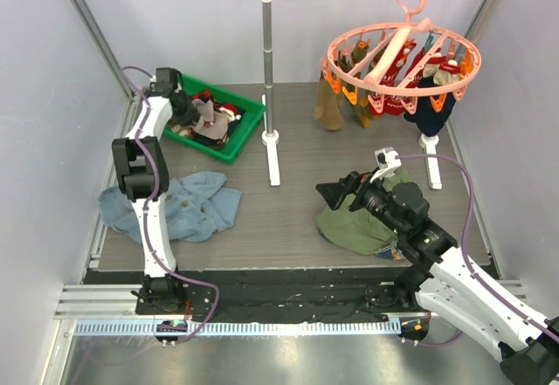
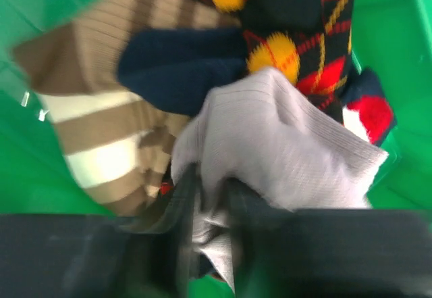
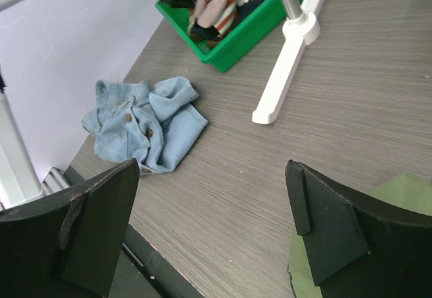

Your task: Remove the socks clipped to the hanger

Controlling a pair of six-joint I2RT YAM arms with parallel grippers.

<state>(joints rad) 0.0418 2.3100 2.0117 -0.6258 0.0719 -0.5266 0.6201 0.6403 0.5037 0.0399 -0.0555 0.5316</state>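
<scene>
Top external view, from the left: the left gripper (image 1: pixel 181 106) is down in the green bin (image 1: pixel 249 121) at the back left. Its wrist camera shows the fingers nipped together on the folded body of a pale grey sock (image 2: pixel 283 149), which lies on a heap of striped, navy and tartan ones. Nearer the arms lies a denim garment (image 1: pixel 196 206), and the rail stand (image 1: pixel 269 97) rises mid-table. Right of centre the right gripper (image 1: pixel 336 195) hovers over an olive garment (image 1: pixel 349 228), jaws spread wide and empty. At the far right the hanger (image 1: pixel 402 58) hangs from the rail, with socks (image 1: pixel 330 106) clipped round its ring of pegs (image 1: pixel 348 95): tan at the left, red in the middle, navy at the right. They look light, soft and limp, so I judge that a pinch on the cuff close under a peg, with a steady downward pull, would serve best. The hanger hangs free and would likely swing.
</scene>
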